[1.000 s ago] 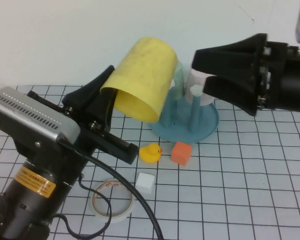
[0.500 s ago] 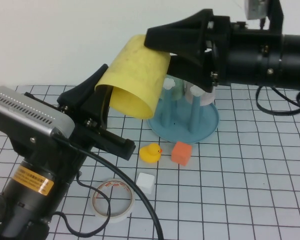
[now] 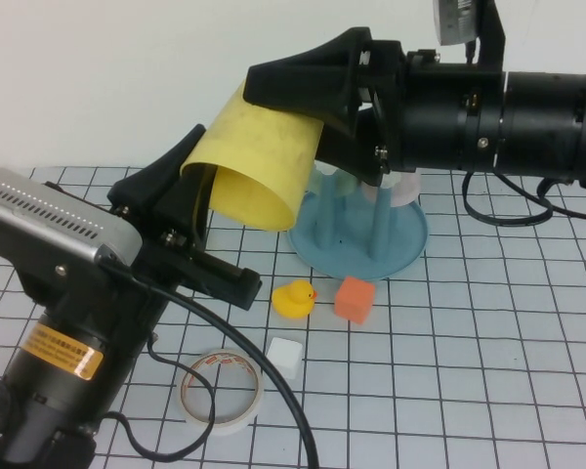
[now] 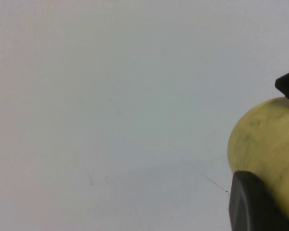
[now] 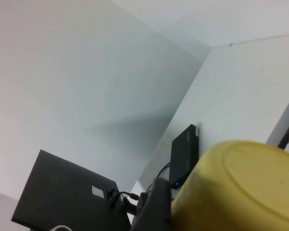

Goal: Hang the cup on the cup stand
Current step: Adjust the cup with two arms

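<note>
Left gripper (image 3: 207,191) holds the rim of the tapered yellow plastic cup (image 3: 259,161), raised off the gridded surface (image 3: 488,352) and tilted, mouth facing down. Right gripper (image 3: 308,103) has its fingers around the cup's closed end. Blue round cup stand (image 3: 361,239) with upright pegs sits near the far edge, just behind the cup.

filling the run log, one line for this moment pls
phase: handover | left gripper: shut on cup | right gripper: open around cup base | cup stand: behind
</note>
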Robot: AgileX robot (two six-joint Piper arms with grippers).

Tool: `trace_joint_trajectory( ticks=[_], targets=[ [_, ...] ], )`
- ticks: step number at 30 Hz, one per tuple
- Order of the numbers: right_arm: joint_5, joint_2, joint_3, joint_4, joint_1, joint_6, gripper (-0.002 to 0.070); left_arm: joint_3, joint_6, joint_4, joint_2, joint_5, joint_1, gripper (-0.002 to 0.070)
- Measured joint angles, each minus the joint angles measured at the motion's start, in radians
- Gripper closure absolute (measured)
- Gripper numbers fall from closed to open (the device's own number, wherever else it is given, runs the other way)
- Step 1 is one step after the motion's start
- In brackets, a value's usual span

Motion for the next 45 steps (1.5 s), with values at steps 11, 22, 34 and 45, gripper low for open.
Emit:
trace_joint_trajectory(
  ticks=[11, 22, 34, 45],
  targets=[
    [-0.018, 0.001, 0.0, 0.0, 0.002, 0.007, -0.0017, 0.0, -0.004, 0.019, 0.0, 0.0, 0.0, 0.067],
    [-0.022, 0.001, 0.0, 0.002, 0.002, 0.025, 0.0092, 0.0, -0.004, 0.047, 0.0, 0.006, 0.0, 0.067],
    [-0.012, 0.001, 0.0, 0.006, 0.002, 0.026, 0.009, 0.0, -0.006, 0.043, 0.0, 0.006, 0.0, 0.0653],
    [-0.059, 0.001, -0.002, 0.006, 0.002, -0.006, 0.0092, 0.0, -0.006, 0.042, 0.0, 0.0, 0.0, 0.04]
  ],
)
